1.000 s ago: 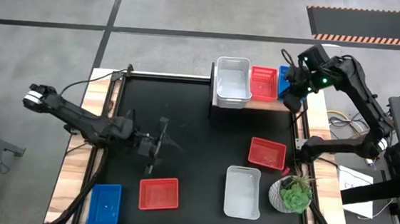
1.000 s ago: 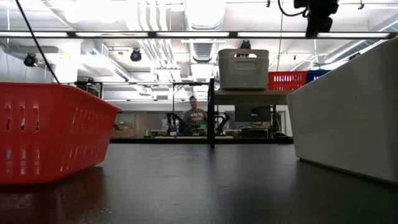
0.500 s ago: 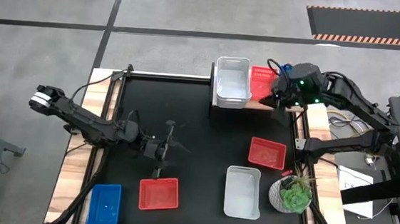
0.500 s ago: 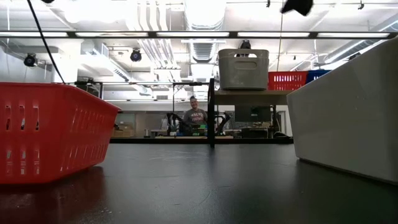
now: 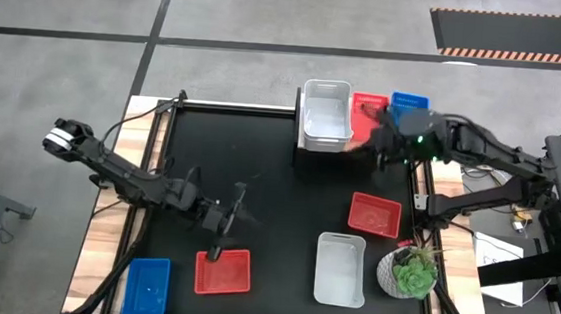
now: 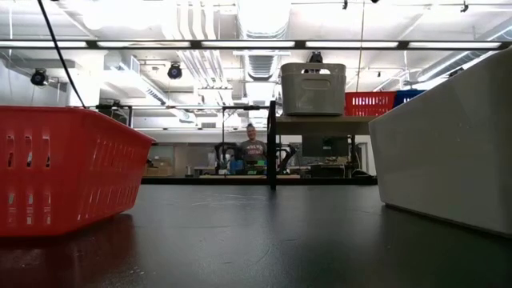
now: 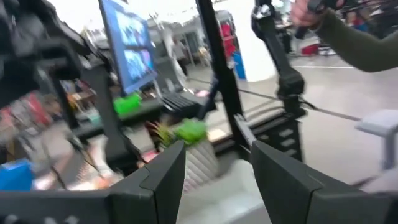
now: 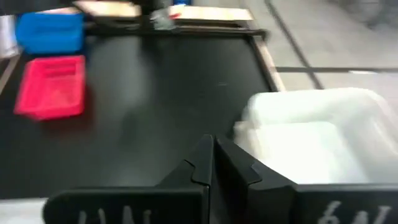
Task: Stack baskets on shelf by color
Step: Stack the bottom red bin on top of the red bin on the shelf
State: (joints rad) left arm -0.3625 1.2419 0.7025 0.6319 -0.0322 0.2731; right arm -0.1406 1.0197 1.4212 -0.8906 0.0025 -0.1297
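On the shelf (image 6: 320, 124) at the table's far side, a white basket (image 5: 326, 112), a red basket (image 5: 367, 106) and a blue basket (image 5: 410, 100) rest side by side on their bottoms. My right gripper (image 5: 374, 147) is shut and hovers over the shelf's front edge, holding nothing; its wrist view shows the white basket (image 8: 311, 134) below it. My left gripper (image 5: 227, 221) stands open above the table's near left, just beyond a red basket (image 5: 222, 272). A blue basket (image 5: 147, 287), another red basket (image 5: 374, 215) and a white basket (image 5: 341, 270) lie on the table.
A round white pot with a green plant (image 5: 410, 273) stands at the near right, beside the white basket. In the low view a red basket (image 6: 64, 168) and a white basket (image 6: 448, 152) fill the sides. A person sits in the room far behind the table.
My right gripper has swung from the shelf's right end, beside the blue basket, toward the table's left along the shelf's front, turning as it went; the blue basket now shows uncovered. My left gripper has moved a little toward the near edge, toward the red basket.
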